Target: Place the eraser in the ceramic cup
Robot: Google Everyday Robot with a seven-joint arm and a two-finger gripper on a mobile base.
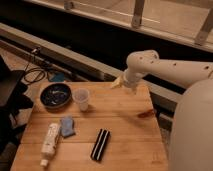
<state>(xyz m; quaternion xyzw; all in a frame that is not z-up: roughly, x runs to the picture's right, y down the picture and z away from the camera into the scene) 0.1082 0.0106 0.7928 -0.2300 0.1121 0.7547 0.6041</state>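
The eraser [100,144], a long flat black bar with pale stripes, lies flat on the wooden table [125,130] near its front edge. The ceramic cup [81,98], small, pale and tapered, stands upright at the table's back left, beside the dark bowl. My white arm [170,67] reaches in from the right and bends down at the table's far edge. The gripper [118,82] shows there as a pale tip. It is well to the right of the cup, far behind the eraser, and holds nothing I can see.
A wide dark round bowl [55,95] sits left of the cup. A small blue cloth [67,126] and a white tube [50,138] lie at the front left. A small reddish-brown object [146,114] lies near the right edge. A black railing runs behind the table.
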